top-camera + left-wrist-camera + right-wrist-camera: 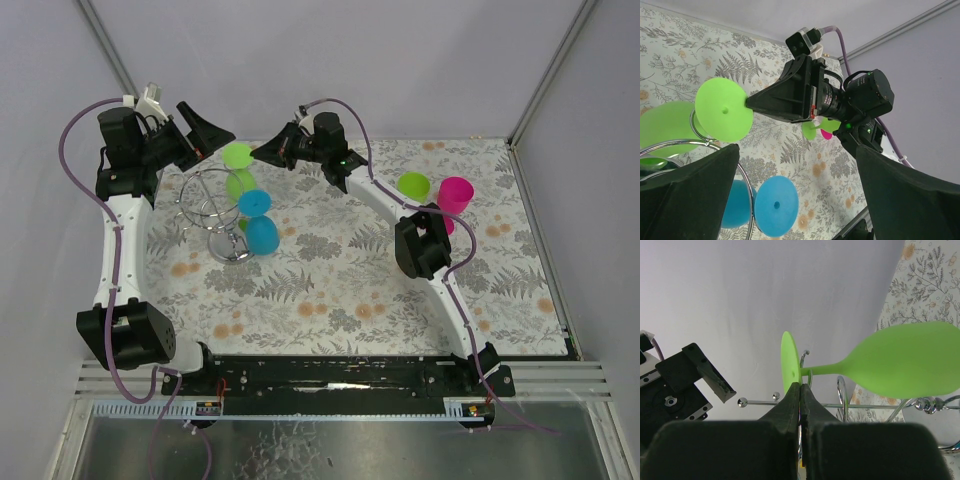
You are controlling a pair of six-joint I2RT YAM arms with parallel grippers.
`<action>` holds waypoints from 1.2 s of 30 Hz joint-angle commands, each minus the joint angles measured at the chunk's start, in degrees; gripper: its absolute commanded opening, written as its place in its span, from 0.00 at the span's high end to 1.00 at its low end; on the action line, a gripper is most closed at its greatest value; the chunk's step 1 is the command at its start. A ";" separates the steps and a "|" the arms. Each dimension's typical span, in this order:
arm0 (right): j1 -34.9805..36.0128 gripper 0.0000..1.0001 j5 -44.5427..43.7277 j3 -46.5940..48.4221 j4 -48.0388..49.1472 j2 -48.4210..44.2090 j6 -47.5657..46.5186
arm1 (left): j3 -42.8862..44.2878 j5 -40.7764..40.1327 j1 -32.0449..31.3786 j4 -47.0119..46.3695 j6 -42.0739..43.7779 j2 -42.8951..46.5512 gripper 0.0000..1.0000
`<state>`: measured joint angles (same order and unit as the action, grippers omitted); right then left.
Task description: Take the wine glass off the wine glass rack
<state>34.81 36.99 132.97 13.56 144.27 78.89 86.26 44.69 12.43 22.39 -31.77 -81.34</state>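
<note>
**Your right gripper [800, 390] is pressed shut at the foot of the lime-green plastic wine glass [905, 357], which hangs on the thin silver wire wine glass rack [205, 205].**

The green glass hangs upside down near the rack's top; its stem passes through a wire loop, its bowl is below the foot and its round foot faces up. Your right fingertips meet at the rim of that foot; you cannot tell whether the thin rim is nipped between them. Your left gripper [197, 143] stands spread wide just beside the rack's far left, holding nothing and clear of the glass. A blue plastic wine glass hangs lower on the rack's right side. A green plastic cup [413, 185] and a pink plastic cup [455, 193] sit well apart to the right on the fern-patterned tablecloth [330, 290].
</note>
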 commanded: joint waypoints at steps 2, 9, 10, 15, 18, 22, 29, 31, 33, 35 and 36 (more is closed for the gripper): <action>-1.05 1.00 -1.48 0.52 2.73 -5.24 -1.00 | -0.55 1.56 0.34 -4.10 -0.75 1.30 0.00; -1.01 1.00 -1.65 2.06 2.46 -4.06 -0.37 | -1.78 1.94 0.38 -4.37 -0.75 1.95 0.00; -1.05 1.00 -1.61 1.92 2.32 -4.19 -0.47 | -1.93 1.90 0.35 -4.37 -0.75 2.03 0.00; -1.12 1.00 -2.01 -0.56 2.23 -5.96 -0.90 | -2.38 1.90 0.41 -4.48 -0.75 2.29 0.00; -1.15 1.00 -1.78 -1.65 2.26 -6.89 -0.96 | -2.55 1.90 0.37 -4.47 -0.83 2.34 0.00; -1.15 1.00 -1.69 -3.03 2.26 -8.08 -1.33 | -2.73 2.06 0.38 -4.55 -0.94 2.56 0.00; -1.12 1.00 -2.65 -3.06 2.22 -7.87 -1.12 | -3.54 2.14 0.32 -4.55 -0.81 3.48 0.00; -1.14 1.00 -2.93 -2.38 1.68 -7.50 -1.19 | -3.64 2.14 0.36 -4.32 -0.48 3.71 0.00; -1.15 1.00 -3.27 -2.06 1.35 -7.25 -1.27 | -3.72 2.26 0.35 -4.04 -0.15 3.90 0.00; -1.22 1.00 -3.56 -2.06 1.31 -7.13 -1.37 | -3.84 2.31 0.34 -3.95 -0.05 4.06 0.00; -1.23 1.00 -3.66 -2.05 1.36 -6.99 -1.37 | -3.93 2.40 0.39 -3.94 -0.05 4.12 0.00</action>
<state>34.70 35.33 129.01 12.78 140.40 78.46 82.98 45.98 12.43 21.23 -32.34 -78.94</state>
